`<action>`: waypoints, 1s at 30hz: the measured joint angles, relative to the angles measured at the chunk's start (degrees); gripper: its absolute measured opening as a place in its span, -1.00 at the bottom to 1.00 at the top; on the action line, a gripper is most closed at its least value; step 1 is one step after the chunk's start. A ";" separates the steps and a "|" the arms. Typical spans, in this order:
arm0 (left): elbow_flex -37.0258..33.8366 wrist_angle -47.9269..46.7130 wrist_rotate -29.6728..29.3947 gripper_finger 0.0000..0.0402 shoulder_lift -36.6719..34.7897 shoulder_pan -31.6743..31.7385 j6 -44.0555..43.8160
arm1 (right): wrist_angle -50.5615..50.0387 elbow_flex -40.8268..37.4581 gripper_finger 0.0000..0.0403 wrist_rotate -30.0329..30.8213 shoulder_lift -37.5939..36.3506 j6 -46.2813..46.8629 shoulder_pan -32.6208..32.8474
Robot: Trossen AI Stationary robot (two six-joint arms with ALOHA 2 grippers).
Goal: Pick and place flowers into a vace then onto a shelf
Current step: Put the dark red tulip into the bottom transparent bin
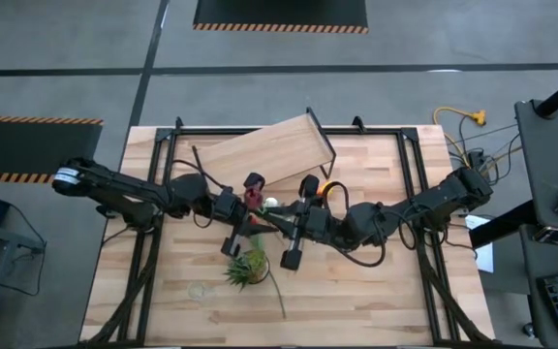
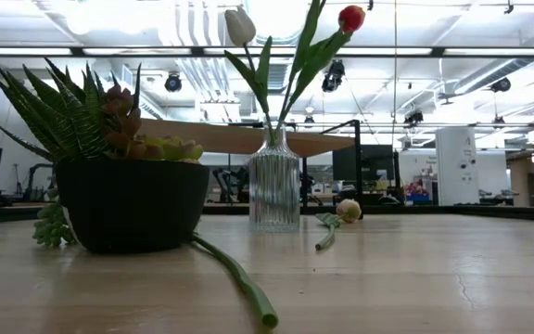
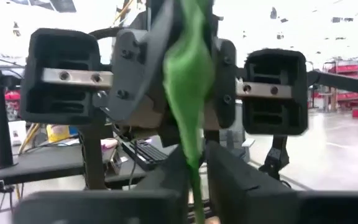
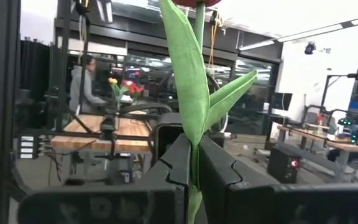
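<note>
A ribbed glass vase stands mid-table with a white flower and a red flower in it. Above it my two grippers meet, both shut on one upright flower stalk with green leaves and a red head. My left gripper comes from the table's left, my right gripper from the right. Neither gripper shows in the low view. The shelf lies askew at the table's far side. My left gripper pinches the green stalk between its two fingers, just under a broad leaf. The fingers come nearly level from the table's left and lie across the stalk, which stands upright. Its lower end is out of this view. My right gripper pinches the same stalk at the foot of its leaves between its two fingers. The fingers come nearly level from the table's right, across the stalk. The stalk stands upright, leaves and head above the fingers.
A black pot with a spiky green plant stands near the vase, toward the near left. A loose green stalk and a pale-headed flower lie on the table. Black frame rails run along both sides. A person stands far behind.
</note>
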 joint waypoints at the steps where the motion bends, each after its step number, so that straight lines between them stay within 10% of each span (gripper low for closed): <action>1: 0.20 0.00 -0.09 -0.92 0.00 0.03 -0.25 | -0.02 0.00 -0.94 -0.01 0.00 0.00 0.00; 21: 0.51 -6.55 -1.86 -1.00 -5.30 -0.01 -0.65 | -25.81 0.00 -0.14 6.68 -10.66 6.22 5.96; 30: 0.36 -15.33 -4.14 -1.00 -10.89 -0.12 -0.63 | -38.59 -7.12 -0.07 9.84 -15.87 14.69 12.70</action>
